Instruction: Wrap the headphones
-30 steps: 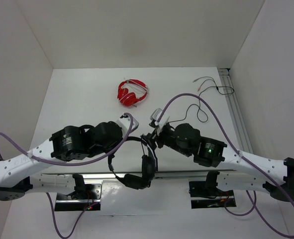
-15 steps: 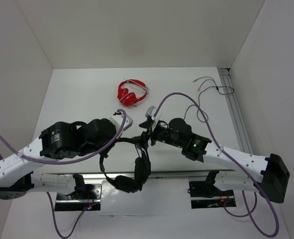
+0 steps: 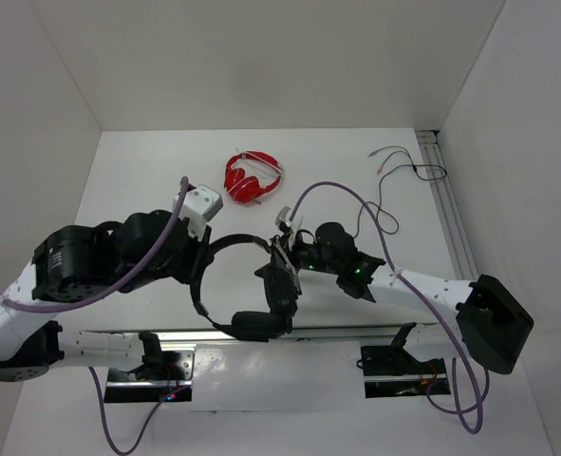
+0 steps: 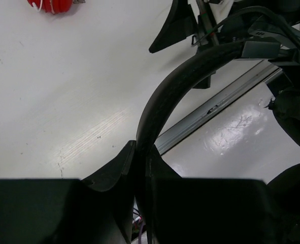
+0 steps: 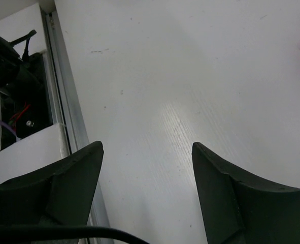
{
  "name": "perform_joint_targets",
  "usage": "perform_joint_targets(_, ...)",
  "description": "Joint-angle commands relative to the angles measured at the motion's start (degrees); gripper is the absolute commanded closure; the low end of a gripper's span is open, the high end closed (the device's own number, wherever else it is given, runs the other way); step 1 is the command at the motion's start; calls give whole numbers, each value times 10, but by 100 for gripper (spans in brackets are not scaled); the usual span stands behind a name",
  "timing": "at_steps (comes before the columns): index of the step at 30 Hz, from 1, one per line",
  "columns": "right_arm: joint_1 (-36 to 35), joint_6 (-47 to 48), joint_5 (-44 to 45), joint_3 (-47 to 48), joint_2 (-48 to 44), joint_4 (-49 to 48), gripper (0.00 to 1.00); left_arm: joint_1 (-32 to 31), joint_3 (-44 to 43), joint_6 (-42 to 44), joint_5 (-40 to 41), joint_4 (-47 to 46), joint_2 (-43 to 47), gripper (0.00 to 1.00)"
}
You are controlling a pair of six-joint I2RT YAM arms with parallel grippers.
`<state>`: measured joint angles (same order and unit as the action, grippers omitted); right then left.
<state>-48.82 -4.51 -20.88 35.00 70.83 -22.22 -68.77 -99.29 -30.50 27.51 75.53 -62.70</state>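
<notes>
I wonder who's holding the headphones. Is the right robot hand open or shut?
Open. The right gripper shows only white table between its wide-apart fingers. The left gripper is shut on the headphones.

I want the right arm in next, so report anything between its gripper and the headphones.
Nothing visible does. The right gripper hangs open beside the headphones, with only bare table between its fingers. The left gripper is shut on the headband. The red headphones lie farther back, out of the way.

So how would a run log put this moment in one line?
left gripper: shut on headband of black headset | right gripper: open, empty | cable: unwrapped | red headphones: apart
</notes>
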Motion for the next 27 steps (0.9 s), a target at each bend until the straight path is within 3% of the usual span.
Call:
perform_joint_targets(1,9,-11,-23,1,24,-104,22,0,-22,-25,-20,-50,8,100)
perform_joint_targets(6,29,-16,-40,1,77,-142,23,0,-61,-55,-8,-44,8,100)
perform_joint_targets(13,51,-83,-92,-41,189,-294,26,0,-98,-141,76,-80,54,100)
perform_joint_targets(17,37,-110,-102,-53,263,-368,43,0,-93,-205,160,-104,71,100)
perform_joint_targets(21,31,-131,-79,-93,274,-435,51,0,-87,-240,237,-104,77,100)
perform_joint_targets(24,20,-137,-64,-107,281,-447,68,0,-112,-240,308,-99,51,100)
perform_joint_targets(27,2,-130,-29,-119,275,-417,70,0,-158,-228,372,-89,17,100)
